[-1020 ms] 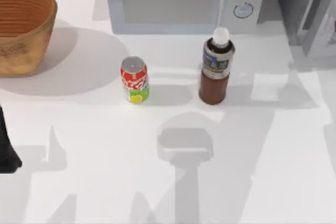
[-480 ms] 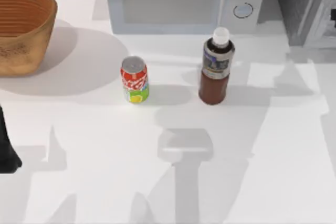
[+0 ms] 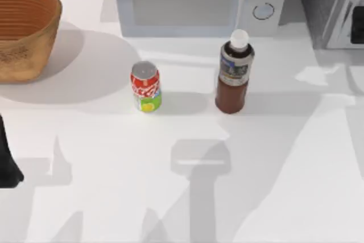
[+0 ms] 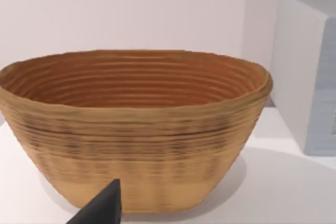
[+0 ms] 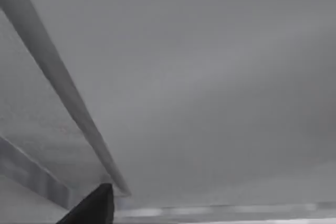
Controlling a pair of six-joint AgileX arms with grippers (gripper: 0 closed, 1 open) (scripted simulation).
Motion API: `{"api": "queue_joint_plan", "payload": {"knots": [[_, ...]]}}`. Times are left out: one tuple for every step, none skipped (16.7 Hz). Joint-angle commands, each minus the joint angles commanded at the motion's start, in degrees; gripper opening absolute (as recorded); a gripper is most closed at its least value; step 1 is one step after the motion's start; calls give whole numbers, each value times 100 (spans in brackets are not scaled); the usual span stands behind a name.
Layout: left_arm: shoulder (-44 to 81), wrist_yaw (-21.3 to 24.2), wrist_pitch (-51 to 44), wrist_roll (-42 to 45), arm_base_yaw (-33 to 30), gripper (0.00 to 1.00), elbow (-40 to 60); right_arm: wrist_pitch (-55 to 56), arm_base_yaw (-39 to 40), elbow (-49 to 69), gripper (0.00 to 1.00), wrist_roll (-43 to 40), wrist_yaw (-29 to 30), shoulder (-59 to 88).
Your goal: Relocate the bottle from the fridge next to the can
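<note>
White table (image 3: 273, 197) spreads across the top view, with the big things along its far edge. A white microwave (image 3: 199, 1) with two round knobs stands at the back centre. To its right, at the table's far right corner, is the grey fridge (image 3: 327, 4), partly cut off, its light-framed door (image 3: 347, 18) showing at the edge; the right wrist view looks closely at the fridge's grey surface (image 5: 210, 77) and a pale frame bar. A woven basket (image 3: 25, 29) sits at the far left; the left wrist view faces its ribbed side (image 4: 136, 129) with the microwave's corner (image 4: 310, 77) beside it.

The brown bottle (image 3: 234, 72) stands upright on the table in front of the microwave's knob end, outside the fridge. The red can (image 3: 145, 86) stands upright to the bottle's left, a clear gap between them.

The left arm (image 3: 7, 157) is a dark shape at the left edge of the table, parked near the front. One dark fingertip (image 4: 102, 205) shows in the left wrist view and one (image 5: 92, 205) in the right; whether either gripper is spread or closed, I cannot tell.
</note>
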Motion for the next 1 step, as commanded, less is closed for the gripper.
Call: {"api": "queue_joint_plan", "payload": {"knots": [[0,0,0,0,0,100,0,-11,0,46,100,0,2,40]]}}
